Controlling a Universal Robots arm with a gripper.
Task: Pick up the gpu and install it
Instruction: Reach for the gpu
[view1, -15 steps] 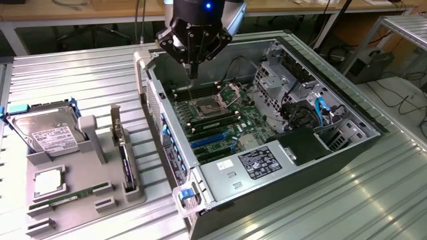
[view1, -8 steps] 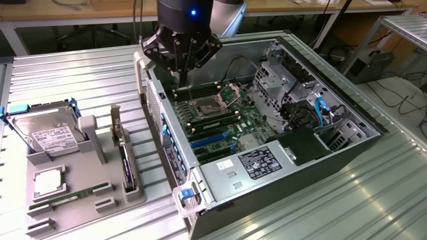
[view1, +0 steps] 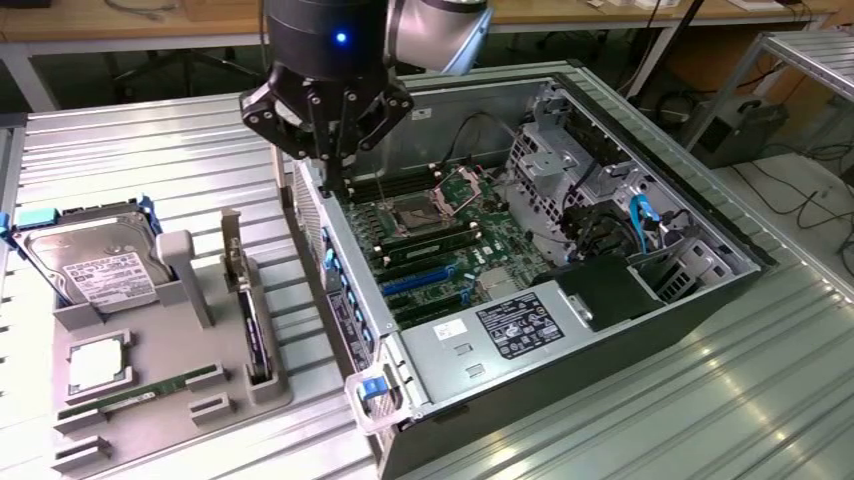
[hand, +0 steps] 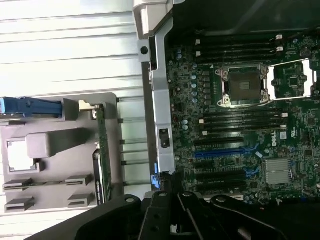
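Note:
The gpu is a thin dark card standing on edge in a slot of the grey holder, its silver bracket at the far end. In the wrist view the gpu appears edge-on beside the computer case's side wall. My gripper hangs shut and empty over the case's wall on the exterior view's left, above and to the right of the card and apart from it. The dark body of the gripper shows in the wrist view.
The open computer case lies on its side with the motherboard, an open CPU socket and blue expansion slots exposed. The holder also carries a hard drive, a processor and a green memory stick.

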